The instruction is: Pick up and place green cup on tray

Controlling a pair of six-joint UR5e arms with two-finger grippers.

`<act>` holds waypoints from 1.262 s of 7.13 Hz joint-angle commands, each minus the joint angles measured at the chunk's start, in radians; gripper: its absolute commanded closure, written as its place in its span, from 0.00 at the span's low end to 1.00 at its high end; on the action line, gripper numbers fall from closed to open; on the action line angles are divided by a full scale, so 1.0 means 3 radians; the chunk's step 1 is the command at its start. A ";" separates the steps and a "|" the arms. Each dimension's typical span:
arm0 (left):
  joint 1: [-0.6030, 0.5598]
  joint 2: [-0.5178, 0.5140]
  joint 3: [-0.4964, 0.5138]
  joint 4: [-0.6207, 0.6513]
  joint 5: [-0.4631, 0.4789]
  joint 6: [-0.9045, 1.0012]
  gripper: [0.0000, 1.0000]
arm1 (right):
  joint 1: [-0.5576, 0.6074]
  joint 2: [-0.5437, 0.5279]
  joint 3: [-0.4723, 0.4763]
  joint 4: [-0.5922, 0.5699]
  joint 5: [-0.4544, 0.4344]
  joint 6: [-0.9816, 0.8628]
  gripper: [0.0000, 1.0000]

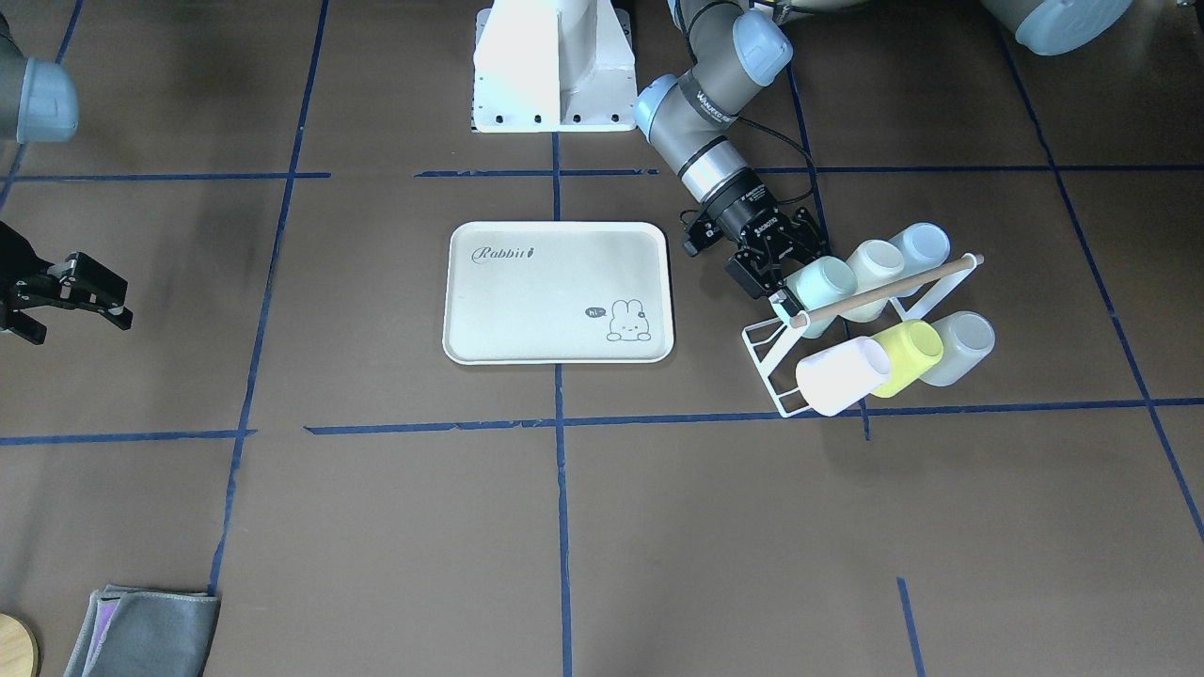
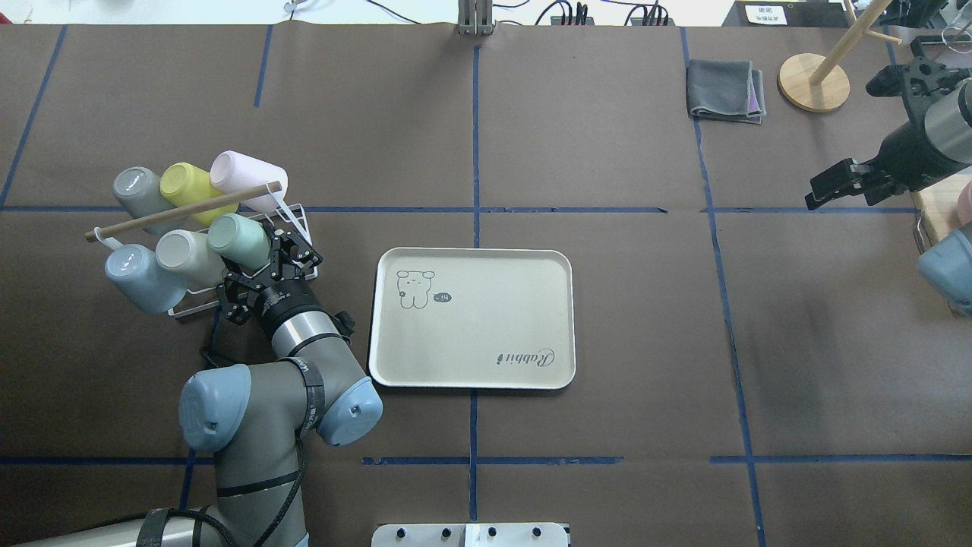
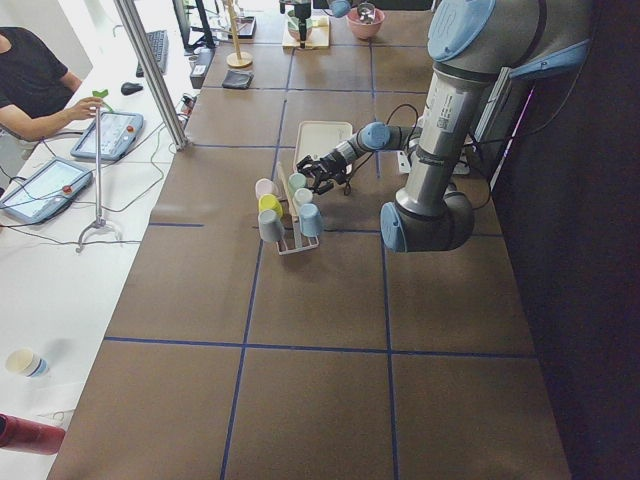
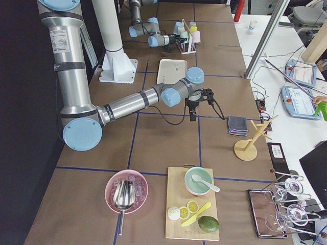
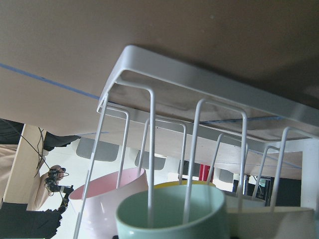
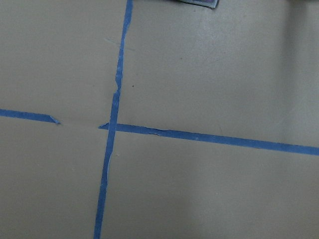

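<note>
Beside the white base (image 1: 550,66), your left arm (image 1: 691,132) is a grey tube with pale blue caps (image 1: 762,47), a black cable (image 1: 800,150) and white letters (image 1: 713,102).

Robotics laboratory: brown paper-covered table (image 2: 607,152) gridded with blue tape lines (image 2: 474,228); white operator bench (image 3: 40,260) at 9 o'clock in the exterior left view, carrying grey touchscreen teach pendants (image 3: 105,135)

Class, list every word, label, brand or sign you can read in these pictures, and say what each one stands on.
"Rabbit": in script near one corner of the tray.
"hi": in a small speech bubble beside the bunny drawing on the tray.
Print on the left arm: too blurred to read.
White card at the table's far edge: too small to read.
Nothing else legible.
</note>
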 commanded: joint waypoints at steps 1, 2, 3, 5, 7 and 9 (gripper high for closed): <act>-0.0007 -0.0003 -0.0041 0.0226 0.0001 0.0089 0.48 | 0.0000 0.0000 0.0000 0.0000 0.0000 0.0006 0.00; 0.0003 -0.0019 -0.0052 0.0374 0.0001 0.0094 0.46 | 0.0000 0.0000 0.0000 0.0000 0.0000 0.0011 0.00; 0.0004 -0.0029 -0.0052 0.0401 0.0001 0.0094 0.46 | 0.0000 0.0000 0.0000 0.0000 0.0000 0.0016 0.00; 0.0009 -0.0116 -0.0057 0.0518 0.0006 0.0094 0.46 | 0.0005 -0.0015 0.0005 0.0000 0.0005 0.0016 0.00; 0.0014 -0.0147 -0.0057 0.0610 0.0006 0.0094 0.46 | 0.0005 -0.0031 0.0005 0.0000 0.0005 0.0016 0.00; 0.0014 -0.0167 -0.0067 0.0713 0.0006 0.0089 0.45 | 0.0005 -0.0041 0.0005 0.0000 0.0005 0.0021 0.00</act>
